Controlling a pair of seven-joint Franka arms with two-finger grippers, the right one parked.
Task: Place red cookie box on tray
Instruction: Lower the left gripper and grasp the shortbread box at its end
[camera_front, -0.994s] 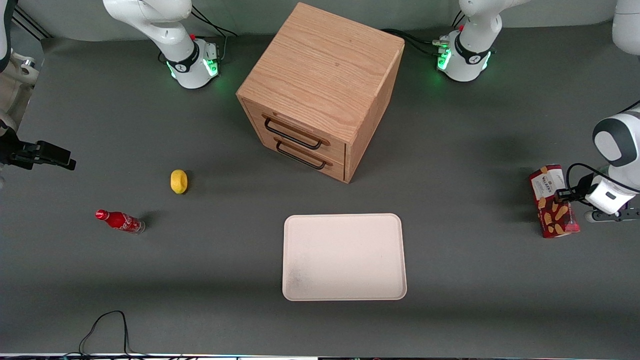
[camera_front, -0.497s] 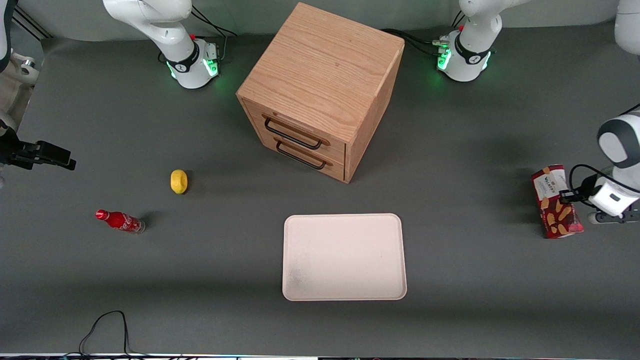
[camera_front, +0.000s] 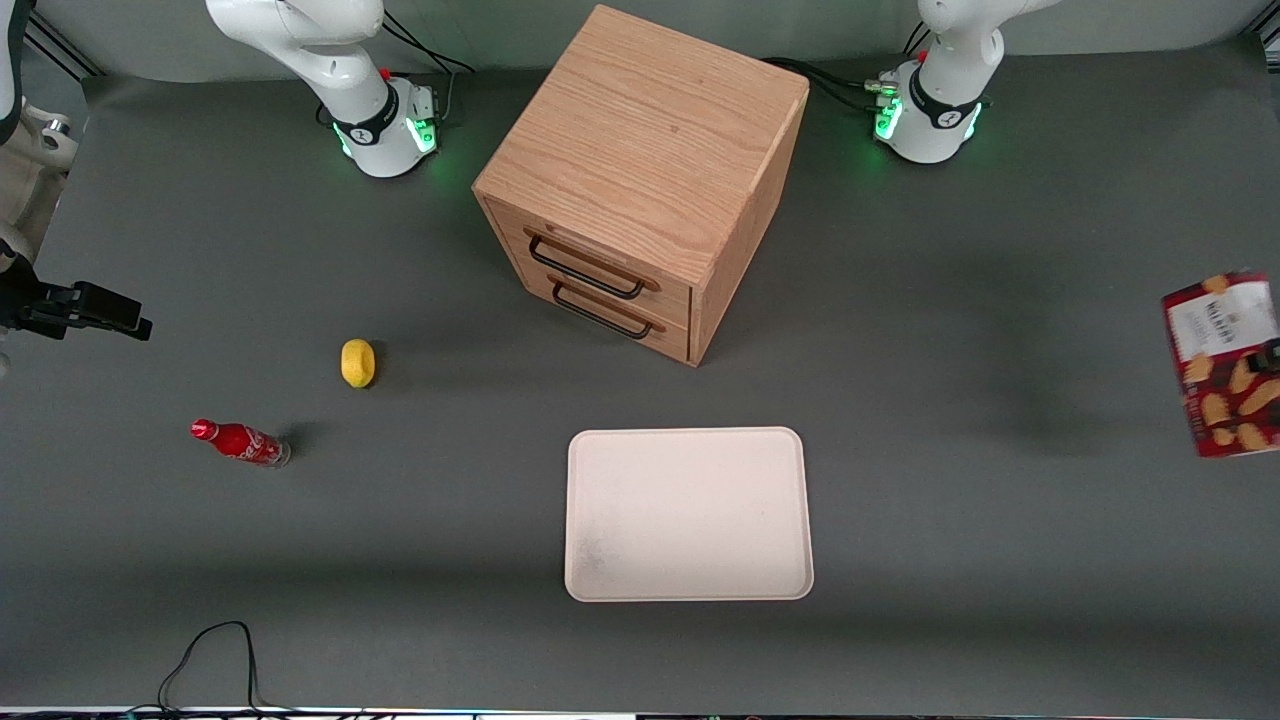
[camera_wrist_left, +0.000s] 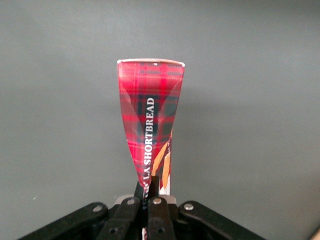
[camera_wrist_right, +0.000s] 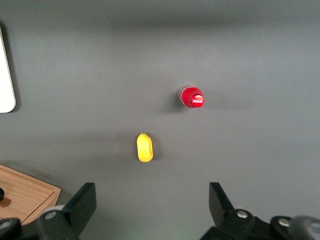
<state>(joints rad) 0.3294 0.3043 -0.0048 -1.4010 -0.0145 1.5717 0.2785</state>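
Observation:
The red cookie box (camera_front: 1222, 365) hangs in the air above the table at the working arm's end, at the edge of the front view, its label panel and biscuit pictures facing up. In the left wrist view the tartan box (camera_wrist_left: 150, 115) juts straight out from my gripper (camera_wrist_left: 150, 189), which is shut on the box's lower end, pinching it thin. Only a dark bit of the gripper (camera_front: 1272, 355) shows in the front view. The pale cream tray (camera_front: 688, 513) lies flat nearer to the front camera than the cabinet, well away from the box, with nothing on it.
A wooden two-drawer cabinet (camera_front: 640, 180) stands mid-table. Toward the parked arm's end lie a yellow lemon (camera_front: 357, 362) and a small red soda bottle (camera_front: 240, 442). A black cable (camera_front: 215, 650) loops at the table's front edge.
The box has come off the table and risen with the gripper, drifting toward the working arm's end. The arm has mostly left the front view.

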